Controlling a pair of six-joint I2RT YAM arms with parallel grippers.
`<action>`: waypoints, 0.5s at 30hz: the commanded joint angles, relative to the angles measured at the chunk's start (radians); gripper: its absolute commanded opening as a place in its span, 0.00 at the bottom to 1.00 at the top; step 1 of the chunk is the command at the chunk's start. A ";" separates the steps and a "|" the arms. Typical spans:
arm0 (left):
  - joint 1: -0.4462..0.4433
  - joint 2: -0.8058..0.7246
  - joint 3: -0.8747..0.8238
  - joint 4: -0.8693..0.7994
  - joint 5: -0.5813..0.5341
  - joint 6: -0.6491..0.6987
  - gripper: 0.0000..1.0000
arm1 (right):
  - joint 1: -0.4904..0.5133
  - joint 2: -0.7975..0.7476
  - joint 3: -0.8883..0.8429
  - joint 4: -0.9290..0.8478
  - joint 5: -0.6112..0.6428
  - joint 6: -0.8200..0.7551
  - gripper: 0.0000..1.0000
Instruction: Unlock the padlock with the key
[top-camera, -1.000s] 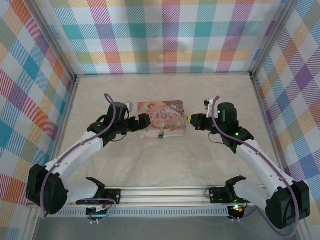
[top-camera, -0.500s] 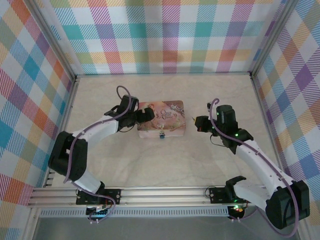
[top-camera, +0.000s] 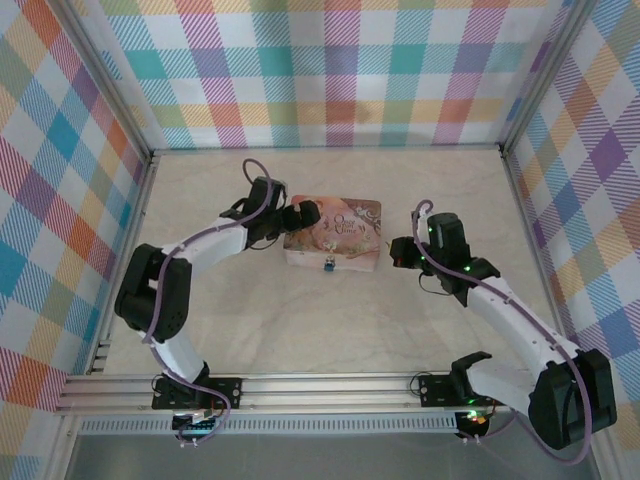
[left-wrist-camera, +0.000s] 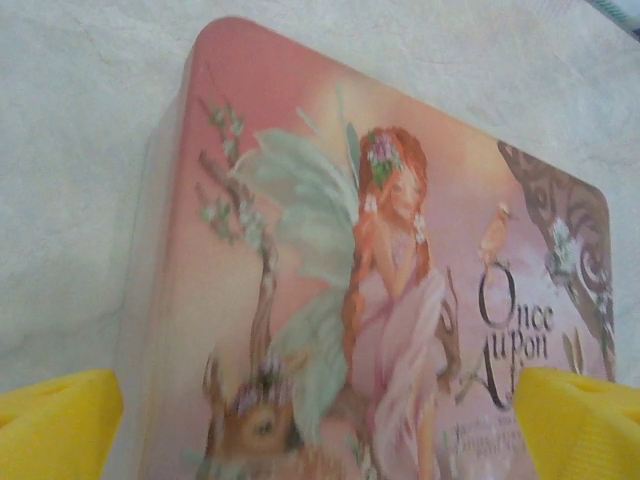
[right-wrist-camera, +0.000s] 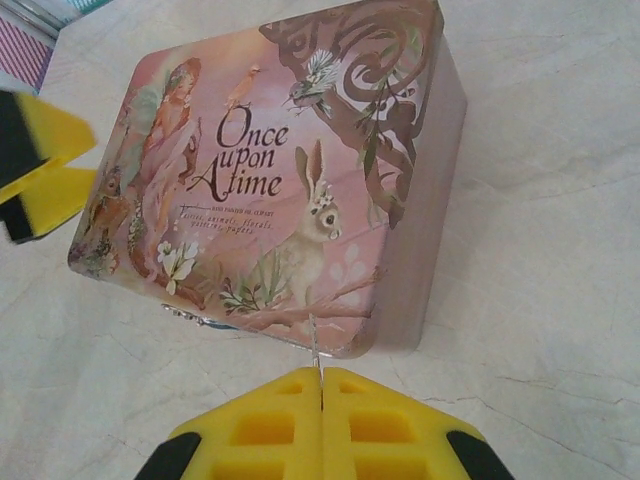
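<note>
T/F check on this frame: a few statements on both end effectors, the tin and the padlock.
1. The left end effector is open at the tin's left end. True.
2. The right end effector is open. False: it is shut, pinching a thin metal key.
3. The tin's lid is raised. False: it is closed.
4. The lid reads "Once upon a time". True.
5. The key is in the padlock. False: the right end effector sits right of the tin, apart from it.
</note>
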 joint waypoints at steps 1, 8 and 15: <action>0.006 -0.144 -0.092 0.034 0.029 0.011 1.00 | -0.011 0.067 0.102 0.011 0.016 -0.050 0.00; -0.068 -0.369 -0.362 0.219 0.048 0.016 1.00 | -0.054 0.281 0.312 0.014 0.029 -0.088 0.00; -0.202 -0.368 -0.586 0.568 -0.072 0.058 1.00 | -0.075 0.501 0.525 0.002 0.060 -0.122 0.00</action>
